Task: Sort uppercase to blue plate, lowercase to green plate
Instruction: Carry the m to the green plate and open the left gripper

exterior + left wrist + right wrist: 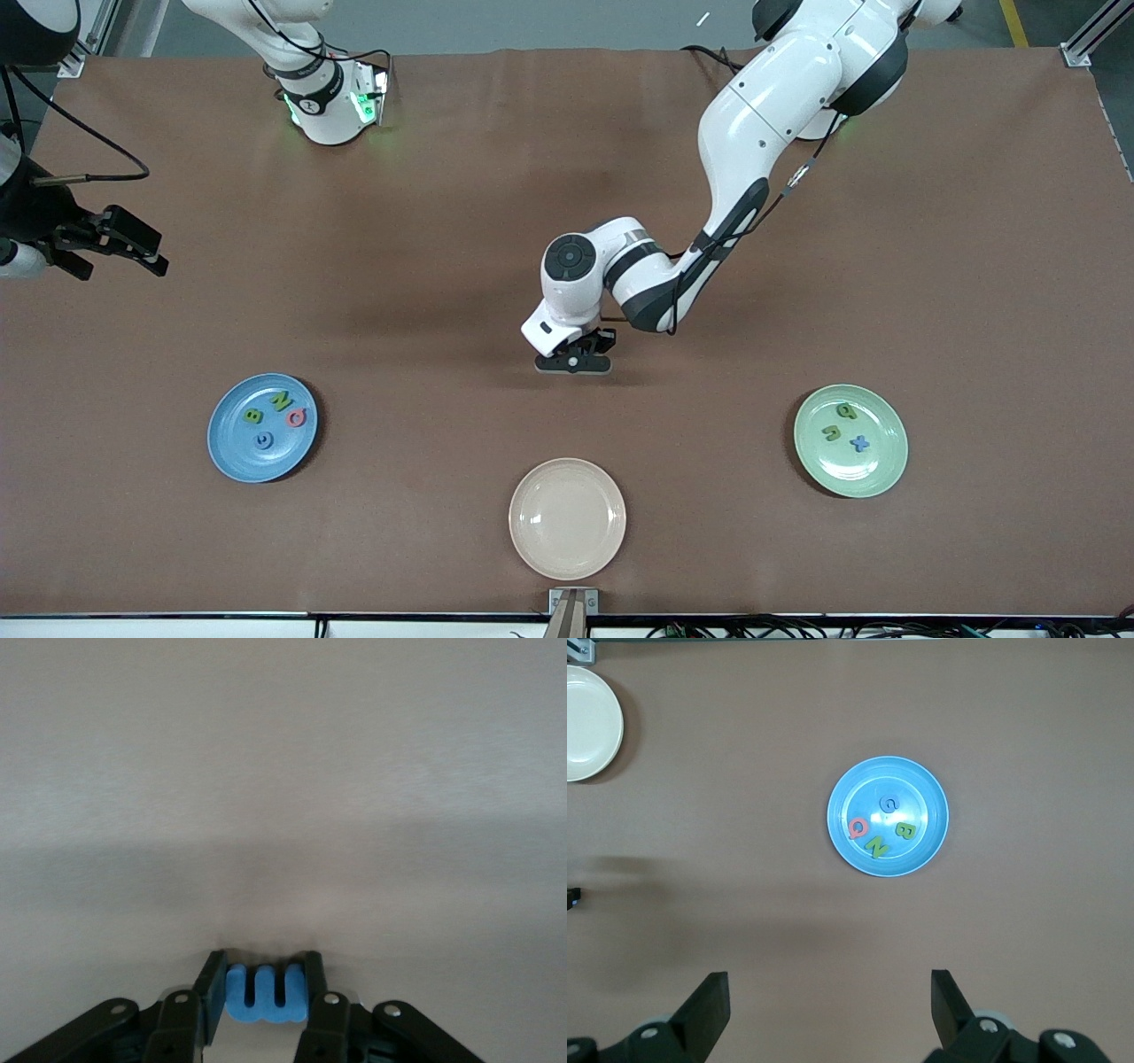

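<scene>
My left gripper (pixel 263 992) pinches the blue m (pixel 266 994) low over the table's middle. I'd lift straight, carry it to the green plate (pixel 885 470), release low. The right gripper (pixel 830 1010) waits, spread wide.

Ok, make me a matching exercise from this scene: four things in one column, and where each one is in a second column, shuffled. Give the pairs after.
Things
1. blue m
2. green N
3. blue x
4. right end effector

Places
A. on the green plate
B. on the blue plate
C. up over bare table at the right arm's end, fingers open
D. pinched in the left end effector, low over the table's middle

Pairs: 1-D, 2-B, 3-A, 4-C
</scene>
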You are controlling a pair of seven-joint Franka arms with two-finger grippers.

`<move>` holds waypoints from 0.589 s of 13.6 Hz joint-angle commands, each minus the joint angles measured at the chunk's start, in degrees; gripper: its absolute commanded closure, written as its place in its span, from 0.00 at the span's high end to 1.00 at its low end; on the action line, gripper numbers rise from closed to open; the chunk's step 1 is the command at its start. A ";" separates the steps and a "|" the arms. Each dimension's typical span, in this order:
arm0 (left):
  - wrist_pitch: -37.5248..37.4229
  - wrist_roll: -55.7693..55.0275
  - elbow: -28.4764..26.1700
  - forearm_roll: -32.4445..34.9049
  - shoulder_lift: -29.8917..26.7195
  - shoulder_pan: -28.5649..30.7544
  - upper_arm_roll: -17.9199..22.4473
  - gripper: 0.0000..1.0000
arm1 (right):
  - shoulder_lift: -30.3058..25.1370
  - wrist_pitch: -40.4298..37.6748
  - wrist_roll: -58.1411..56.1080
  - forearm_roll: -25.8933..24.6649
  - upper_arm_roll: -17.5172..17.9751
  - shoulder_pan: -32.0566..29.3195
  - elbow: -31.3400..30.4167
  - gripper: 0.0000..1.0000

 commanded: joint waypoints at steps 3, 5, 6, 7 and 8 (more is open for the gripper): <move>-3.71 0.07 -0.27 1.15 -5.88 5.81 0.53 0.03 | -1.12 -1.12 0.23 -2.12 1.01 -1.27 1.49 1.00; -6.77 1.99 -0.18 1.86 -7.20 8.72 0.53 0.03 | -1.04 -2.53 0.23 -2.21 1.01 -2.06 2.73 1.00; -7.92 2.96 -0.18 1.86 -7.64 9.95 0.71 0.03 | -0.95 -2.80 0.23 -2.13 1.01 -2.67 3.52 1.00; -8.11 4.19 -0.18 1.94 -8.78 12.05 0.71 0.03 | -1.03 -3.32 0.23 -2.12 1.01 -2.76 3.79 1.00; -8.20 6.38 -0.18 2.03 -9.57 15.03 0.71 0.03 | -1.03 -3.59 0.23 -2.12 1.01 -2.77 3.79 1.00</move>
